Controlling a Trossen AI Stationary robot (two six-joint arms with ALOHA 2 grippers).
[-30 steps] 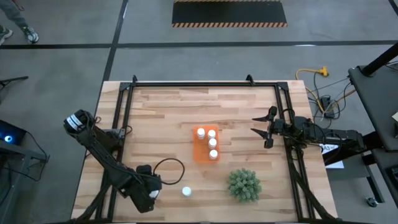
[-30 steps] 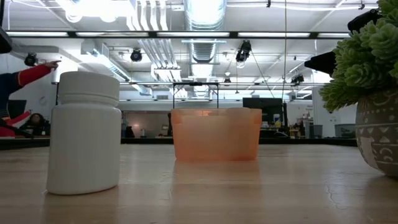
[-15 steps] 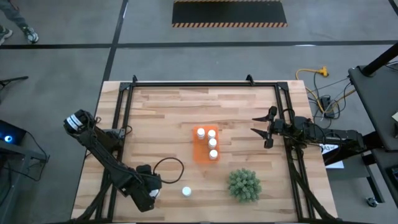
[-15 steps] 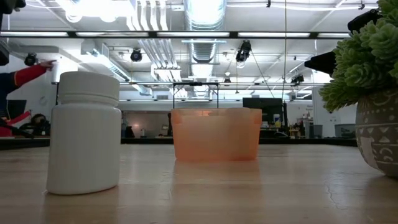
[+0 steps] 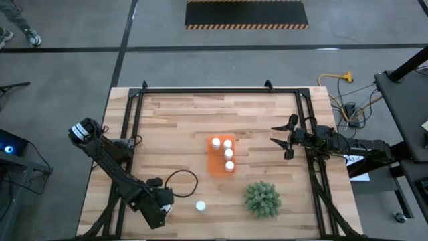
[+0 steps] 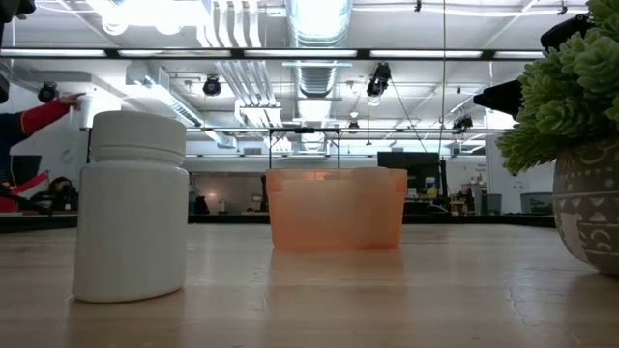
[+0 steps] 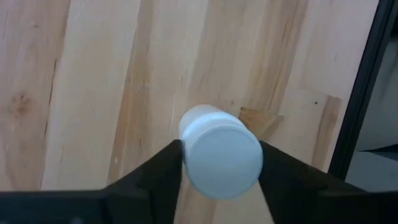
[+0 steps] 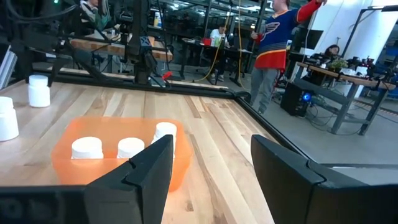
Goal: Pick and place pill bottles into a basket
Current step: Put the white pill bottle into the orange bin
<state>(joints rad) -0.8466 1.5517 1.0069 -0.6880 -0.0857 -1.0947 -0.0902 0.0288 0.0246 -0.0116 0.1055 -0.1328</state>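
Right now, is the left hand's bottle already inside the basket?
No. In the left wrist view the pill bottle sits between the left hand's fingers over bare table, no basket there.

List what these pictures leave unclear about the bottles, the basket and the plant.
- Low view: the basket's cloudy wall hides its contents, so nothing inside can be counted there.
- Low view: the plant and its pot are cut off by the right edge.
- Right wrist view: one loose bottle is cut off by the picture's edge.
- High view: the pill bottles in the basket are too small to show any label.
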